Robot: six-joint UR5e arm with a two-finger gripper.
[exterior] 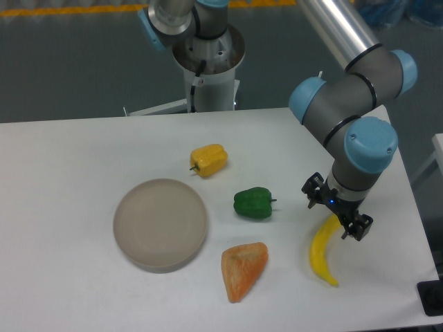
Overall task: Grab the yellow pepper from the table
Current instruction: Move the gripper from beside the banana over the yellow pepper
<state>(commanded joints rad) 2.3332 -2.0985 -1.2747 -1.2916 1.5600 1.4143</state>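
Observation:
The yellow pepper [209,160] lies on its side on the white table [83,152], behind the middle, with its short dark stem pointing left. My gripper [336,209] is far to its right, near the table's right edge. It points down over the upper end of a yellow banana [322,254]. Its fingers [312,189] stand wide apart on either side of that end, and they hold nothing.
A green bell pepper [253,203] lies between the yellow pepper and the gripper. A round grey-beige plate [160,223] sits to the front left. An orange wedge-shaped piece [243,269] lies near the front edge. The arm's base [208,59] stands behind the table.

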